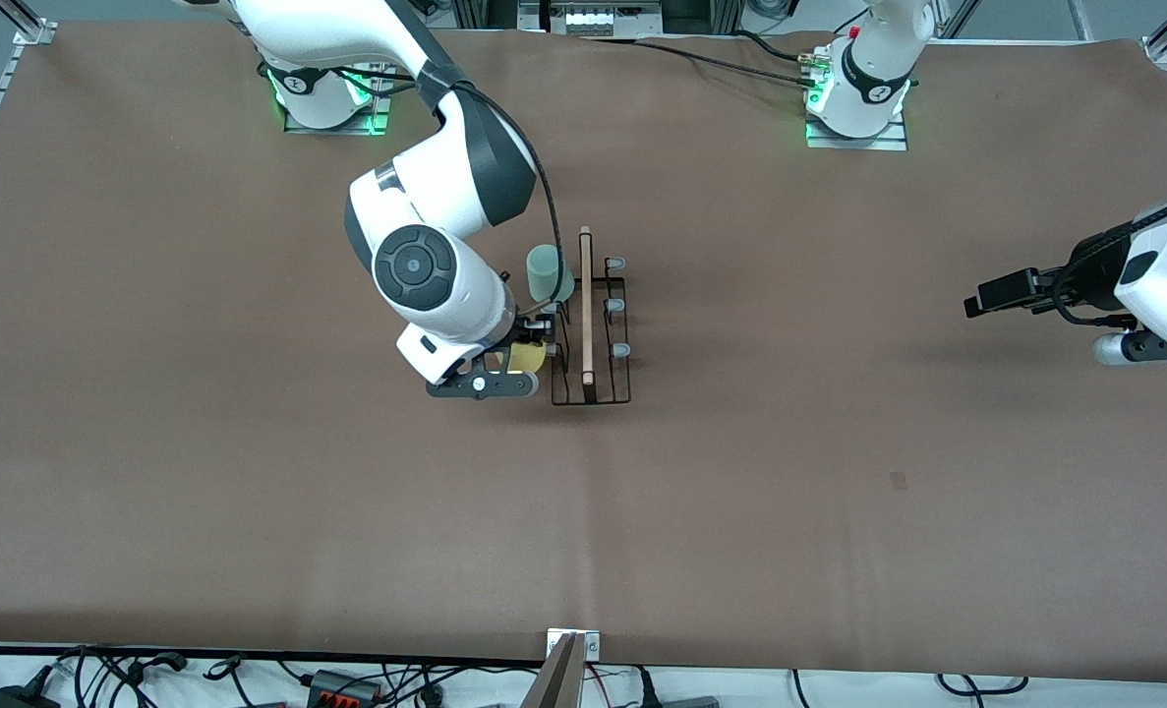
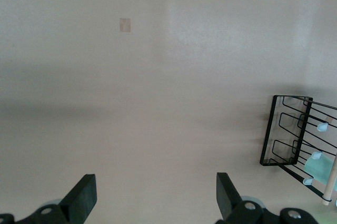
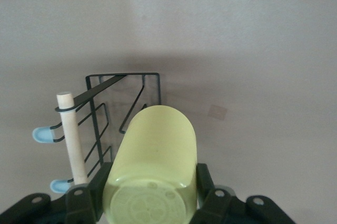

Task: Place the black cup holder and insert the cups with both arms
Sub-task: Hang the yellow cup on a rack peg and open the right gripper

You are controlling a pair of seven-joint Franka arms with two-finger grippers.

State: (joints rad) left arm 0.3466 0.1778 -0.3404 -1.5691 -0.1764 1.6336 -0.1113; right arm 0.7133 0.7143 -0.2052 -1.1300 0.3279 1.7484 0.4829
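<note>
- Front view: we see the black cup holder (image 1: 593,329) mid-table, green cup (image 1: 548,272) pegged.
- Right gripper (image 3: 152,195) clamps the yellow cup (image 3: 155,161) beside the rack; next, we judge, seat it on 1 peg.
- Left gripper (image 2: 152,195) waits, jaws apart, over bare table (image 1: 839,472).

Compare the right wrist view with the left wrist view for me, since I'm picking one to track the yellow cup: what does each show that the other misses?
Only the right wrist view shows the yellow plastic cup, gripped base-first between the right gripper fingers beside the rack. Only the left wrist view shows the open left gripper over bare table, plus a sliver of the pale green plastic cup on the rack. Both show the black wire cup holder with its light wooden rod and grey-blue peg tips, and the brown table.
</note>
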